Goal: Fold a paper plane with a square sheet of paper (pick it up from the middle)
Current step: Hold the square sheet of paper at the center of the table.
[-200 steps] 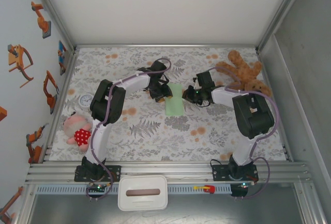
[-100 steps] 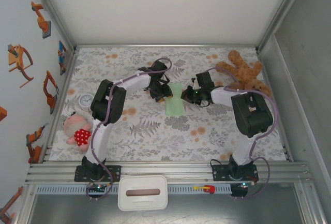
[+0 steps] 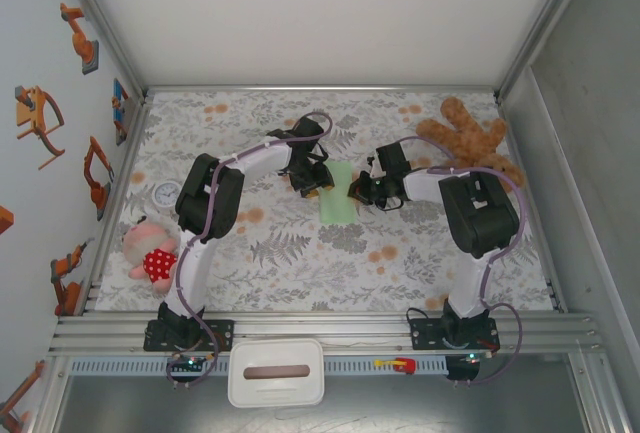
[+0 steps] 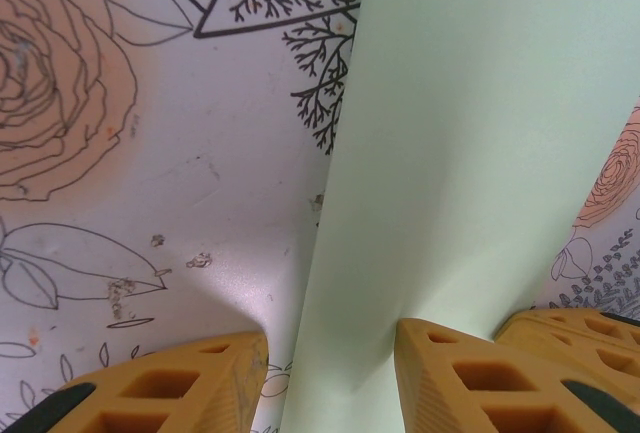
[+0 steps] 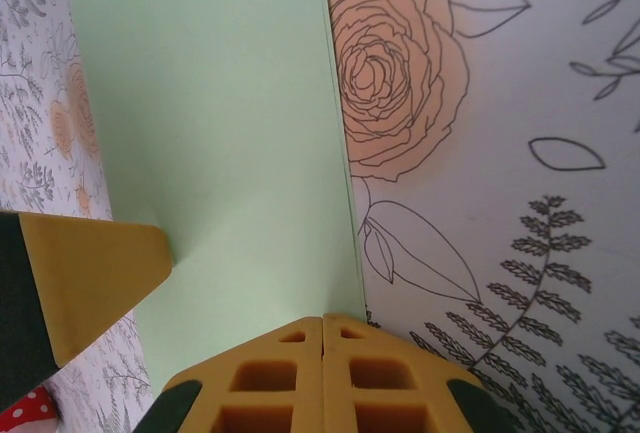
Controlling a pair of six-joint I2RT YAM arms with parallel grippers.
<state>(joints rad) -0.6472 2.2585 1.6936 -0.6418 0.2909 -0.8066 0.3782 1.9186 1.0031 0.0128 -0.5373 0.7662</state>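
The sheet of paper (image 3: 338, 208), pale mint green, lies flat on the floral table as a long narrow rectangle between the two grippers. My left gripper (image 3: 318, 189) is open at the paper's left side. In the left wrist view (image 4: 330, 335) the paper (image 4: 470, 133) has its left edge running between the jaws, and the right-hand finger (image 4: 470, 378) presses on it. My right gripper (image 3: 357, 191) is shut. In the right wrist view its joined tips (image 5: 322, 321) rest on the right edge of the paper (image 5: 220, 113), with the left gripper's finger (image 5: 100, 268) opposite.
A brown teddy bear (image 3: 470, 138) lies at the back right, close behind the right arm. A pink doll in a red dress (image 3: 150, 248) and a small white clock (image 3: 166, 193) sit at the left edge. A white box (image 3: 276, 373) stands at the front.
My right gripper has closed fully and slid a little left onto the paper's right edge, its elbow swinging left. The left arm and the paper have stayed put.
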